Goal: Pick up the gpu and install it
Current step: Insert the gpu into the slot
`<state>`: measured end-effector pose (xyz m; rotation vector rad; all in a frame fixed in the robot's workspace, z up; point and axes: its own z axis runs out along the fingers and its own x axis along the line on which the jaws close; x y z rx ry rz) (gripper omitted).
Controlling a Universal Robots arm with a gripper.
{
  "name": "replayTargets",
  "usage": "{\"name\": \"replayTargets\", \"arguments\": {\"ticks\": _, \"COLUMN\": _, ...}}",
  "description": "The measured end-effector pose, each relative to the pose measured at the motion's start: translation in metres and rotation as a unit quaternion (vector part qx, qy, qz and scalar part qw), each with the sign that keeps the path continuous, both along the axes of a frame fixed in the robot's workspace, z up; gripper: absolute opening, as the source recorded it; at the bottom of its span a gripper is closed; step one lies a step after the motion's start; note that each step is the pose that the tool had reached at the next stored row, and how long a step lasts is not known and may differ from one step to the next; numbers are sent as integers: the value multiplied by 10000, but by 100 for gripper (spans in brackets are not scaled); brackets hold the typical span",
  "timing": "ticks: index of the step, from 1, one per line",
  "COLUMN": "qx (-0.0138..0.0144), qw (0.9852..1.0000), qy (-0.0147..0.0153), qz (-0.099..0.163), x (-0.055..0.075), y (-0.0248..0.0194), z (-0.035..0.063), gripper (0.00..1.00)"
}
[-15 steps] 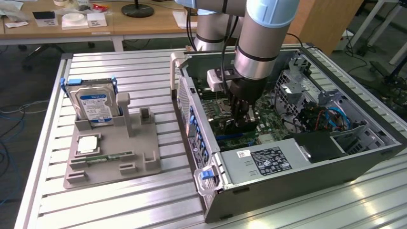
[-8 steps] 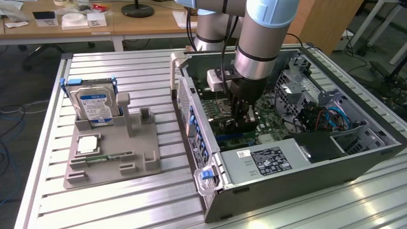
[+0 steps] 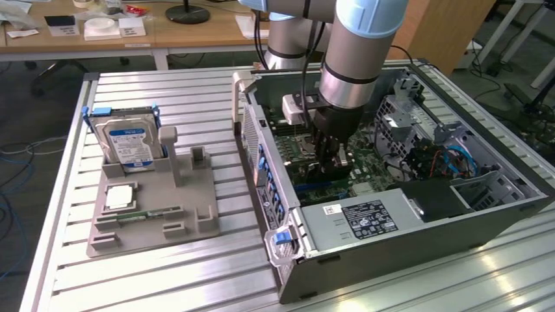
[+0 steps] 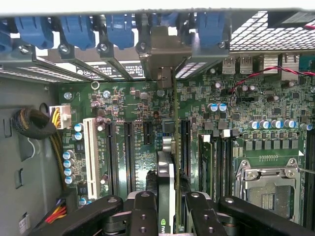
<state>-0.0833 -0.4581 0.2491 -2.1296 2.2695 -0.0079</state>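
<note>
The counter, a ribbed aluminium surface, carries an open computer case on the exterior view's right and a grey parts holder on the exterior view's left. The case lies on its side with the motherboard facing up and a silver power supply at its near end. The robot arm reaches straight down into the case from above. Its end effector is closed partway, its black fingers clamping the gpu, which stands on edge between them over the motherboard's expansion slots. The card's metal bracket sits up against the case's rear wall, in line with the row of blue slot clips. In the parts holder, a hard drive with a blue-white label stands upright at the far end, and a slim memory stick stands on edge nearer.
</note>
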Motion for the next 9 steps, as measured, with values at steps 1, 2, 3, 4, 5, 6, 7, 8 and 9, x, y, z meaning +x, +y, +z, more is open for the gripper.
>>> {"name": "replayTargets", "arguments": {"ticks": 1, "qx": 0, "qw": 10000, "qy": 0, "qz": -3, "x": 0, "y": 0, "z": 0, "gripper": 27}}
{"name": "replayTargets", "arguments": {"ticks": 2, "qx": 0, "qw": 10000, "qy": 0, "qz": -3, "x": 0, "y": 0, "z": 0, "gripper": 27}}
{"name": "replayTargets", "arguments": {"ticks": 3, "qx": 0, "qw": 10000, "qy": 0, "qz": -3, "x": 0, "y": 0, "z": 0, "gripper": 27}}
{"name": "replayTargets", "arguments": {"ticks": 4, "qx": -1, "qw": 10000, "qy": 0, "qz": -3, "x": 0, "y": 0, "z": 0, "gripper": 27}}
{"name": "replayTargets", "arguments": {"ticks": 5, "qx": 0, "qw": 10000, "qy": 0, "qz": -3, "x": 0, "y": 0, "z": 0, "gripper": 27}}
{"name": "replayTargets", "arguments": {"ticks": 6, "qx": 0, "qw": 10000, "qy": 0, "qz": -3, "x": 0, "y": 0, "z": 0, "gripper": 27}}
{"name": "replayTargets", "arguments": {"ticks": 7, "qx": 0, "qw": 10000, "qy": 0, "qz": -3, "x": 0, "y": -1, "z": -3, "gripper": 27}}
{"name": "replayTargets", "arguments": {"ticks": 8, "qx": 1, "qw": 10000, "qy": 0, "qz": -3, "x": 0, "y": 0, "z": -9, "gripper": 27}}
{"name": "replayTargets", "arguments": {"ticks": 9, "qx": 1, "qw": 10000, "qy": 0, "qz": -3, "x": 0, "y": 0, "z": -15, "gripper": 27}}
